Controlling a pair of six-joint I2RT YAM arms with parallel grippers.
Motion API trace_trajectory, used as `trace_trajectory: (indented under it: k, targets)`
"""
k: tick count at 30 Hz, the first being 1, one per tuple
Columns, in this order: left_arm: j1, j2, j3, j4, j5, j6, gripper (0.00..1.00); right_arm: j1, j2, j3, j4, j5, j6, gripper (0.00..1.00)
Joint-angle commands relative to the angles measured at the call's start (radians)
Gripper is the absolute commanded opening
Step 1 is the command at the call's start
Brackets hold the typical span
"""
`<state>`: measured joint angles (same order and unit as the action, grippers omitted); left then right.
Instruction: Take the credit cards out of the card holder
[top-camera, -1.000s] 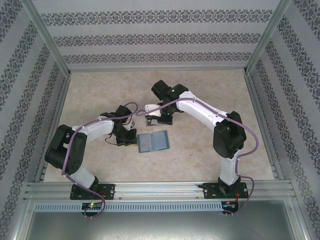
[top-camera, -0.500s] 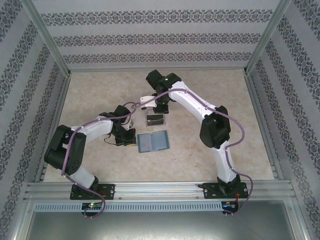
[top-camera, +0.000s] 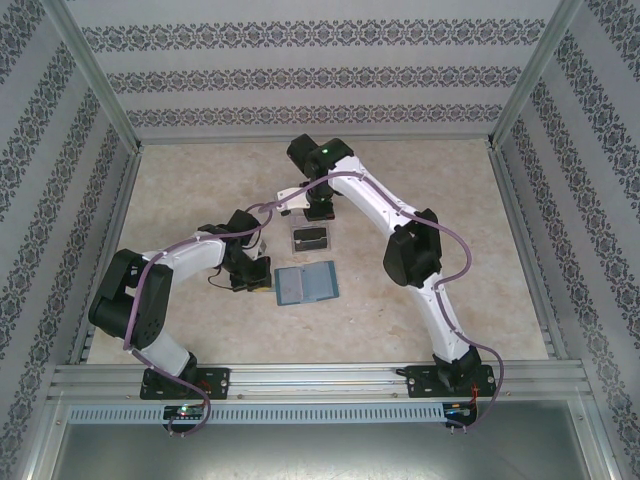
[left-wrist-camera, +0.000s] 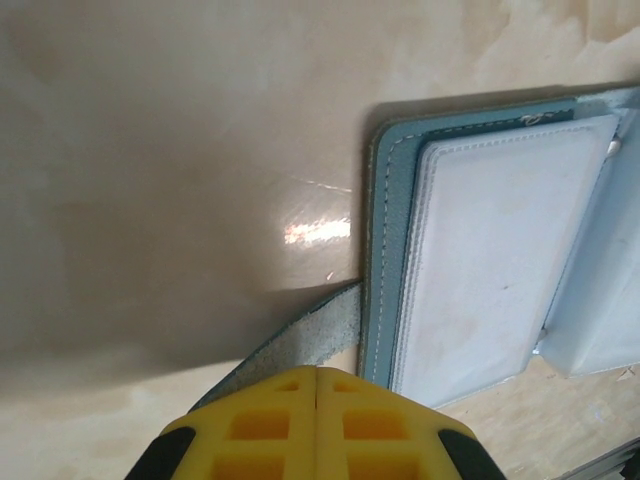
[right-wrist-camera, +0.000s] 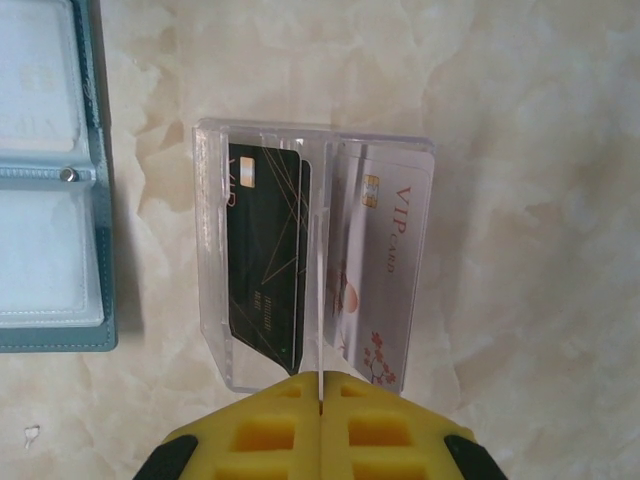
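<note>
Left hand (top-camera: 250, 277) is shut just beside the left edge of the open card holder (top-camera: 305, 284) on the worktop (top-camera: 200, 180), while the right hand (top-camera: 319, 213) is shut at the far side of the clear tray (top-camera: 312, 238). Left wrist: yellow fingers (left-wrist-camera: 260, 430) pressed together, strap tab (left-wrist-camera: 305, 340) running under them. Right wrist: credit cards (right-wrist-camera: 265, 260) lie in the tray, dark ones in the left compartment, pale VIP card (right-wrist-camera: 385, 270) in the right, holder apart to the left.
</note>
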<state>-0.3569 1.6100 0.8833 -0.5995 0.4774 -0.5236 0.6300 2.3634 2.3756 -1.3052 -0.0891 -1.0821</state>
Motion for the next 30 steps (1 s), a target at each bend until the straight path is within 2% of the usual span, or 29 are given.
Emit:
trace_trajectory:
  k: [1,15,23,30]
  targets:
    - [0.013,0.014,0.024,-0.039,-0.003,0.002,0.03,-0.008,0.036,0.052,-0.050,0.009,-0.036,0.02]
    - [0.014,0.025,0.027,-0.035,-0.001,-0.003,0.03,-0.004,0.102,0.132,-0.049,-0.006,-0.026,0.03]
    - [0.015,0.024,0.028,-0.039,-0.002,-0.001,0.03,-0.003,0.108,0.136,-0.035,0.002,-0.008,0.14]
    - [0.016,0.015,0.025,-0.038,-0.001,-0.001,0.03,-0.002,0.094,0.143,-0.009,0.030,-0.006,0.17]
